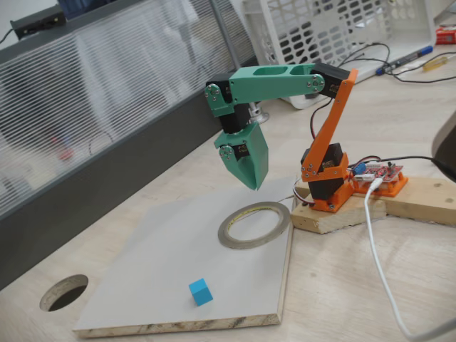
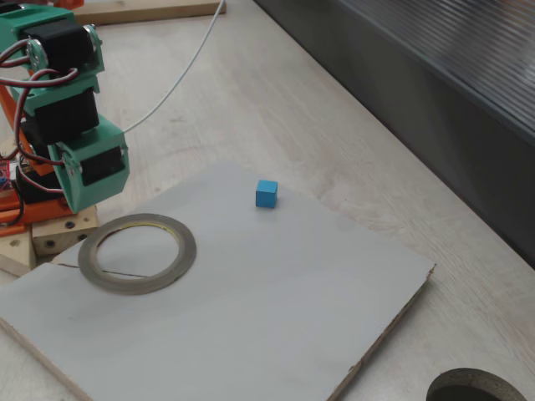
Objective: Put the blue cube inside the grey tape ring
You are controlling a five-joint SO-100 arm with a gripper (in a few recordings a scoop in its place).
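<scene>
1. A fixed view: the small sky-blue plain cube (image 1: 201, 292) is seen resting on the pale grey board w/ raw chipboard edge (image 1: 164, 249), near its front edge, nothing touching it.
2. The wide flat grey tape ring w/ yellowish inner rim (image 1: 254, 225) is laid flat at the board's far right corner, well apart from the cube. Its inside is bare board.
3. The green two-finger gripper (image 1: 251, 182) is hung point-down above the ring's far side, off the surface. The fingers are seen drawn together to a narrow tip, no gap visible; nothing is held.
4. The orange-and-green arm is folded at its wooden base block (image 1: 370, 206), approx. level w/ the ring. A white cable (image 1: 377, 263) is trailed across the wooden tabletop, and a dark round tabletop hole (image 1: 64, 292) is seen left of the board.
5. Other fixed view: the cube (image 2: 267, 194) is found toward the board's (image 2: 276, 301) far edge, right of the ring (image 2: 138, 253); clear board between them.
6. The gripper (image 2: 88, 171) is seen from behind, its green body just above the ring's upper-left edge. Fingertips are hidden here, so jaw opening can't be judged from this angle.
7. Progress, judged: none of the task proper is done. Cube not grasped, ring unfilled.
8. Left to do, est.: jaws to be opened, arm reached out to the cube, cube pinched, carried back and dropped inside the ring.
</scene>
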